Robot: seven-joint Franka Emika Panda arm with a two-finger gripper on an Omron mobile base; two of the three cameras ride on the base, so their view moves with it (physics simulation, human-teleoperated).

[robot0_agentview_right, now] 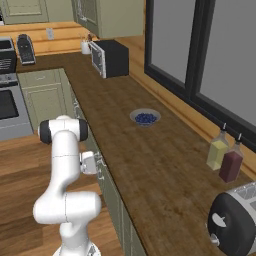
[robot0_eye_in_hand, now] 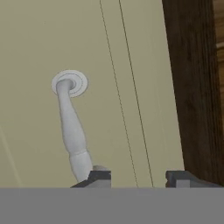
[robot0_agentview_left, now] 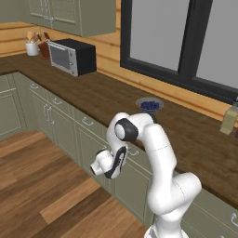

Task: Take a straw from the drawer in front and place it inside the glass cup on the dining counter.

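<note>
Hand view: the drawer (robot0_eye_in_hand: 52, 52) presents a flat sage-green front panel just below the dark wood worktop (robot0_eye_in_hand: 192, 87). One silver bar handle (robot0_eye_in_hand: 72, 131) on a round mount runs down between the two dark fingertips (robot0_eye_in_hand: 98, 178). The gripper (robot0_eye_in_hand: 138, 179) is closed on this handle. Right base view: one bowl of blueberries (robot0_agentview_right: 145, 118), two bottles (robot0_agentview_right: 224, 159).

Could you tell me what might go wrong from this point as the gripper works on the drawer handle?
1. The handle runs down to one fingertip rather than the middle of the gripper, so a pull may slip off.
2. The drawer looks shut, and an off-centre hold could twist the handle instead of sliding the drawer out.
</note>
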